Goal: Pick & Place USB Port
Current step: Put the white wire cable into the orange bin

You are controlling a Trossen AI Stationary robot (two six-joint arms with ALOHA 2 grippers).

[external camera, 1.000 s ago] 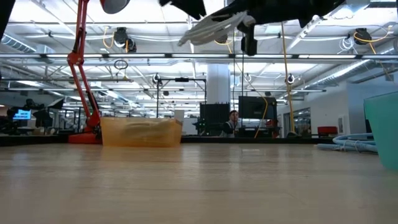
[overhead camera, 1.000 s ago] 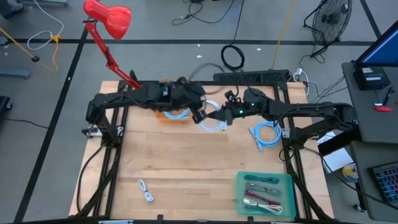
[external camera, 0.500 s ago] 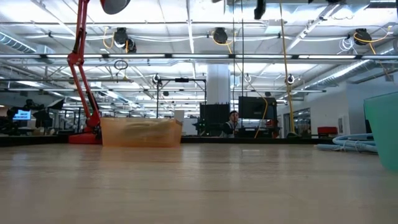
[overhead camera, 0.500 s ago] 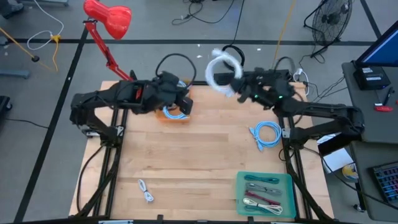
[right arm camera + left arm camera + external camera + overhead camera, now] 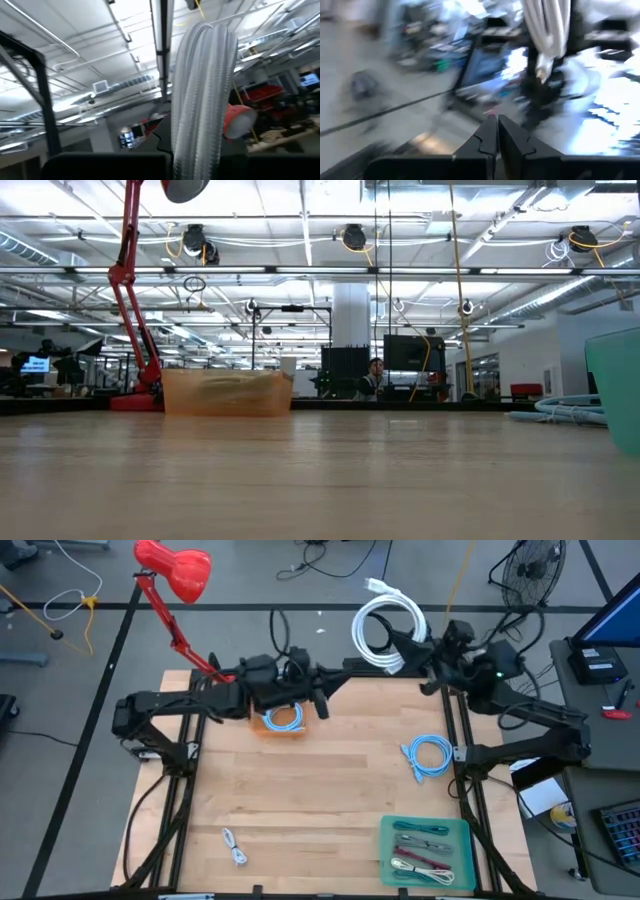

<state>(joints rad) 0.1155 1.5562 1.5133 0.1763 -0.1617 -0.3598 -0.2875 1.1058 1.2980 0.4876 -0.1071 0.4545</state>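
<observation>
Above the table's far edge, the right gripper [image 5: 408,648] is clamped on a coiled white USB cable [image 5: 385,628], held high in the air. The coil faces the overhead camera, with its loose plug end pointing away from the table. The right arm is raised and folded back. The left gripper [image 5: 496,131] hovers high to the right of the orange bin [image 5: 281,723], fingers pressed together, empty.

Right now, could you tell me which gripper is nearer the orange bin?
Left. The left gripper hovers high to the right of the orange bin; the right gripper, holding the white cable, is raised off behind the table.
</observation>
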